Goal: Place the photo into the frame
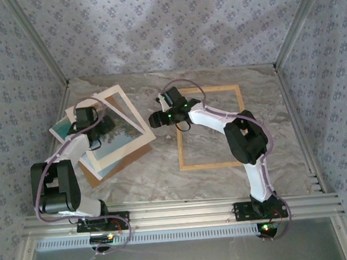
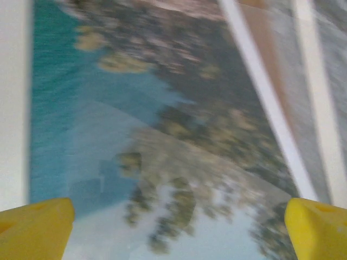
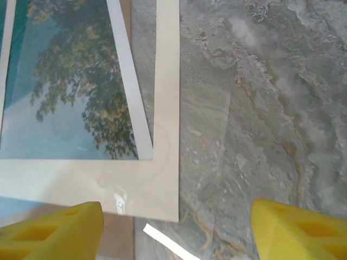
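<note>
Stage: we are judging this as early work, with the photo point(image 1: 117, 140) not yet in the frame point(image 1: 211, 165).
Photo: it is lying flat in a stack on the left of the marble table point(image 1: 165, 178), partly under the cream-white mat point(image 1: 130, 152) and above the brown backing board point(image 1: 96, 177).
Frame: it is lying empty on the table's right half, well apart from the stack, with its long rails running away from the arm bases.
Left gripper point(image 1: 88, 121): it is hovering right over the photo; in the left wrist view its yellow fingertips point(image 2: 35, 225) are standing spread wide and gripping nothing, with the seaside print point(image 2: 135, 135) directly beneath.
Right gripper point(image 1: 153, 119): it is pointing left at the mat's near corner; in the right wrist view we are seeing the mat point(image 3: 165, 108) corner below fingers point(image 3: 51, 230) that are parted and empty.
Key relation: the photo is lying straight below the left jaws and to the left of the right jaws, so the left arm is the nearer one.
Long axis: the stack is sitting turned against the frame's rails; we cannot tell the photo's long axis, as the mat is covering much of it.
Next move, our judgement: the mat is needing to come off before the photo can travel right and be squared to the frame.
</note>
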